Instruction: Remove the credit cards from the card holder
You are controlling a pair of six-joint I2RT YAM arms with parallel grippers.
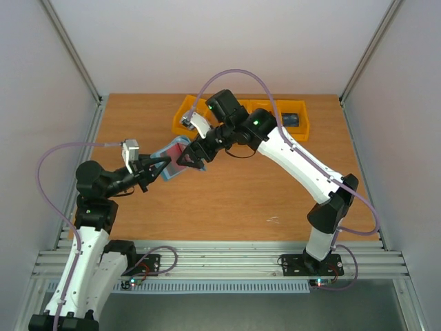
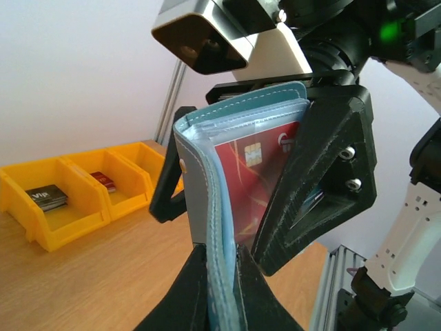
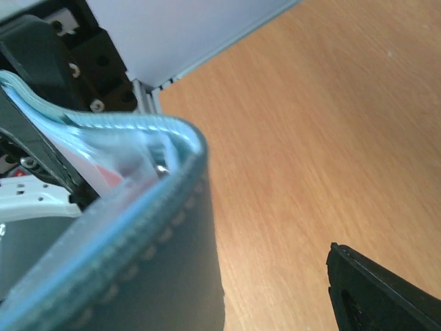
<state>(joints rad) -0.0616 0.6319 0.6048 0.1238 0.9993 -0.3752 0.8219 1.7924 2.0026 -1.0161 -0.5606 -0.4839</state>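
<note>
The slate-blue card holder [image 1: 173, 153] is held upright off the table; in the left wrist view [image 2: 207, 179] a red credit card [image 2: 251, 179] sits in its inner pocket. My left gripper [image 2: 222, 254] is shut on the holder's lower edge and also shows in the top view [image 1: 157, 167]. My right gripper [image 1: 191, 158] is open and straddles the holder: one finger [image 2: 324, 172] is beside the red card's side, the other [image 2: 167, 196] is behind the outer cover. In the right wrist view the holder [image 3: 138, 262] fills the left, and one finger [image 3: 386, 293] stands apart from it.
Yellow bins [image 1: 200, 103] stand at the back of the wooden table. In the left wrist view the bins [image 2: 69, 224] hold a dark card [image 2: 47, 196] and a red card [image 2: 103, 181]. A dark-blue card [image 1: 291, 120] lies in the right bin. Metal frame rails run along the near edge.
</note>
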